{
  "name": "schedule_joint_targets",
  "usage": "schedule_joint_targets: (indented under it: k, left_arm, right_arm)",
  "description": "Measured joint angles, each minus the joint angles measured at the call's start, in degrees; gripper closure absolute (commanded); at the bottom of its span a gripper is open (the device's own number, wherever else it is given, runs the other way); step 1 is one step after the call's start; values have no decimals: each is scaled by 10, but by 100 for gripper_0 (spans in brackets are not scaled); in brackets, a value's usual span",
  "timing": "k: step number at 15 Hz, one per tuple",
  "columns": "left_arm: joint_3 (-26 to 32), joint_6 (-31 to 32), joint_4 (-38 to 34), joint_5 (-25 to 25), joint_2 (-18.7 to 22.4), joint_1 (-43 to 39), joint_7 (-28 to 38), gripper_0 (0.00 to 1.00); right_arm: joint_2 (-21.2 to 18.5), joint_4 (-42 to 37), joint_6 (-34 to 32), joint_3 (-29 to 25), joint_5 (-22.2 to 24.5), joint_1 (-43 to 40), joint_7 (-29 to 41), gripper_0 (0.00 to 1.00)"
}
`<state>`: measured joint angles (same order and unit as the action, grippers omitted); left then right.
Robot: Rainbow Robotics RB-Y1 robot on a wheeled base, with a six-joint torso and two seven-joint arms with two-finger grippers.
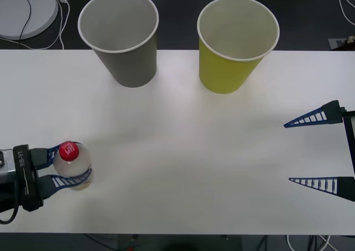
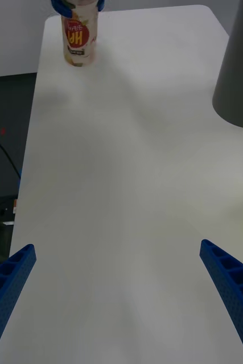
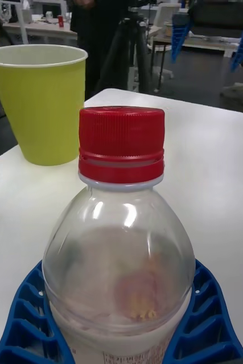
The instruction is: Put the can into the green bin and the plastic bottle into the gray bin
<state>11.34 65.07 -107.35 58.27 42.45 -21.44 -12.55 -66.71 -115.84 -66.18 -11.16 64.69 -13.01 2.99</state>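
The plastic bottle (image 1: 73, 162), clear with a red cap, is held upright in the air near the table's front left corner. My left gripper (image 1: 83, 162) is shut on the plastic bottle, its blue fingers (image 3: 24, 318) curved around the body. The right wrist view shows the bottle (image 2: 80, 40) at the table's far end. The gray bin (image 1: 127, 56) stands at the back, left of centre. The green bin (image 1: 230, 68) stands beside it, right of centre, and rises behind the bottle (image 3: 121, 227) in the left wrist view. My right gripper (image 1: 288, 152) hovers open at the right edge with nothing between its fingers. The can is out of view.
The white table (image 1: 183, 167) is bare between the two arms and in front of the bins. A round white disc (image 1: 25, 9) with cables lies on the dark floor beyond the table's back left corner.
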Motion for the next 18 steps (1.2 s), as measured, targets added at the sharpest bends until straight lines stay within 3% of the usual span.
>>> schedule_joint_targets:
  k: [9, 18]
  left_arm:
    - [13, -155, -28, -18, 0, -25, 36, 100]
    - [31, -218, -30, -18, 19, -30, 79, 100]
  right_arm:
    - [0, 0, 0, 0, 0, 0, 0, 0]
    - [0, 0, 0, 0, 0, 0, 0, 0]
